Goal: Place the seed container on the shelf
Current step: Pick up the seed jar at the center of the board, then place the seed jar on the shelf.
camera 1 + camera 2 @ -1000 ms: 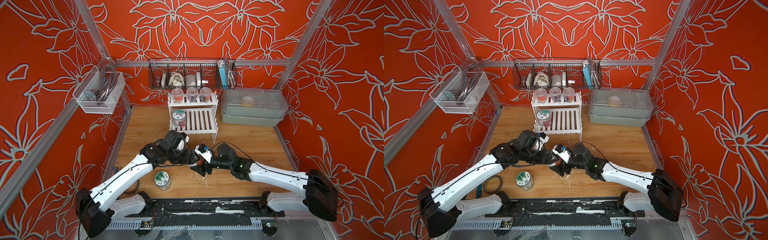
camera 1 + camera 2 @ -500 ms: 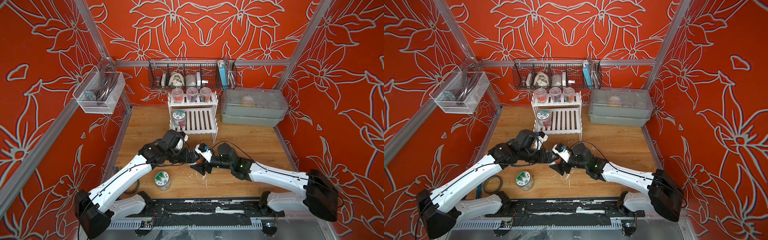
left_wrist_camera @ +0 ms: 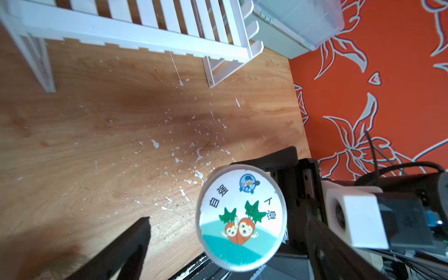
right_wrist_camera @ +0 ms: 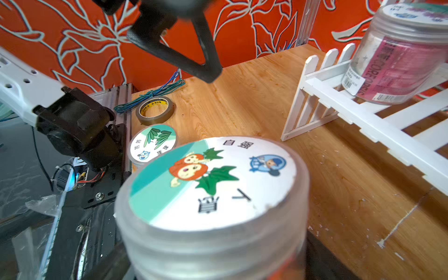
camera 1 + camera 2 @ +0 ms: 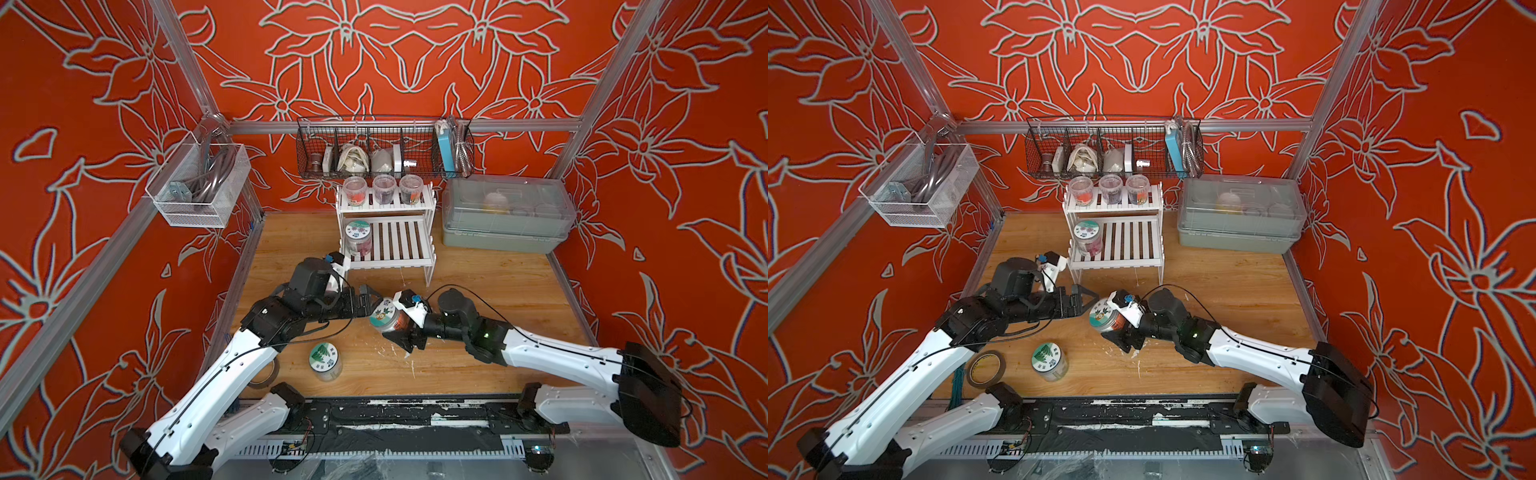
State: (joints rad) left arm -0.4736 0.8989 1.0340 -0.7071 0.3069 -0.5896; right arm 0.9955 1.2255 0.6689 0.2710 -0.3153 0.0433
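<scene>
The seed container [image 5: 385, 319] (carrot-labelled lid [image 3: 241, 218]) is clasped round its body by the jaws of the right gripper [image 5: 1115, 328] and held tilted above the tabletop [image 5: 478, 282], short of the shelf [image 5: 429, 232], presumably for carrying to the slats [image 5: 399, 243]. The jaws of the left gripper [image 5: 370, 300] are spread wide and empty beside the lid, leaving it free.

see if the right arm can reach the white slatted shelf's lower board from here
Probably yes. The right gripper, shut on the clear carrot-lidded jar, sits just before the white slatted shelf; its lower board is bare beside the pink-labelled jar.
</scene>
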